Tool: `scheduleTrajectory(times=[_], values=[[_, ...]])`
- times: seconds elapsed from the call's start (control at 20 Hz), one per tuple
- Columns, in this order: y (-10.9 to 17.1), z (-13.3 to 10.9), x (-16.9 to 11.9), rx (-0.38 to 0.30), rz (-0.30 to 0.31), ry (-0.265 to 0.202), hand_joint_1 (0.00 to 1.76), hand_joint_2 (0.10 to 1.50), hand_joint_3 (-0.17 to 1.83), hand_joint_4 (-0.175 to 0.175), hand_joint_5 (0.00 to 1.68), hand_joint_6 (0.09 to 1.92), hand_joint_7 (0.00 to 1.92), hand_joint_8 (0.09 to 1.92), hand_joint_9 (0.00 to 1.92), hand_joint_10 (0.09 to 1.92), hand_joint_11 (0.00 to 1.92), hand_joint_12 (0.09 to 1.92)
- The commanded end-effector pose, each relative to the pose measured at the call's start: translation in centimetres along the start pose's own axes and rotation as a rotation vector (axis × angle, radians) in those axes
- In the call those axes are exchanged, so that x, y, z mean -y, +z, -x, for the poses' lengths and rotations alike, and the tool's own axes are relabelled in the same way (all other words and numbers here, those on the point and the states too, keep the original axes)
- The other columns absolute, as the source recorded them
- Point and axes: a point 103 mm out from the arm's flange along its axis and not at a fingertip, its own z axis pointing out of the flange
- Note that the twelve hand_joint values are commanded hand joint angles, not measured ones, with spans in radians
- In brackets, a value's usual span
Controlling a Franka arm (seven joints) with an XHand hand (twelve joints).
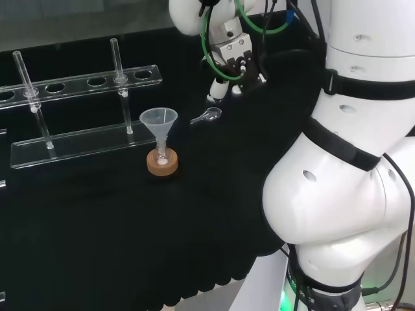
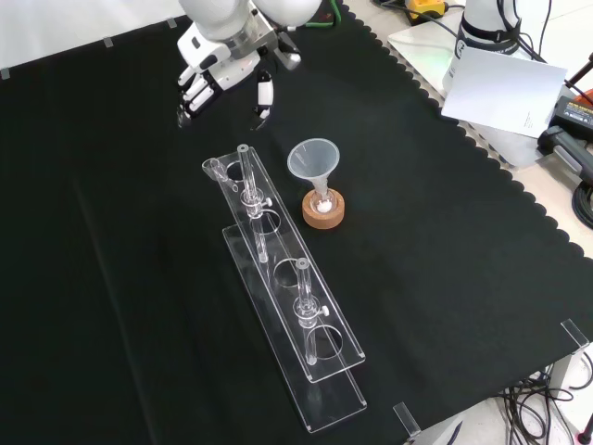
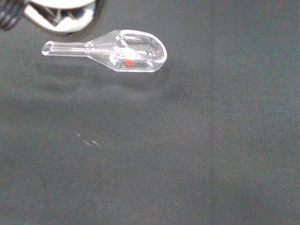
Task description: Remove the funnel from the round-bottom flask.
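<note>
My hand (image 2: 225, 79) hangs with fingers spread, holding nothing. Funnel (image 2: 314, 163) sits upright in the flask on its cork ring (image 2: 323, 212), right of the rack (image 2: 283, 315) in front view. I'd pinch the cone rim and lift straight up.

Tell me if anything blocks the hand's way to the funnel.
Nothing visible does. The hand hovers over the clear scoop, up and left of the funnel in the front view; the tube rack lies below that line.
</note>
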Motion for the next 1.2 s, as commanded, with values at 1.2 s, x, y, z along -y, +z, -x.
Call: scheduleTrajectory(times=[1.2], values=[[-7.2,-8.4,13.7,-0.134,-0.056,-0.087,0.58,0.63,0.42,0.001,0.33,0.09,0.25,0.67,0.46,0.64,0.26,1.43]])
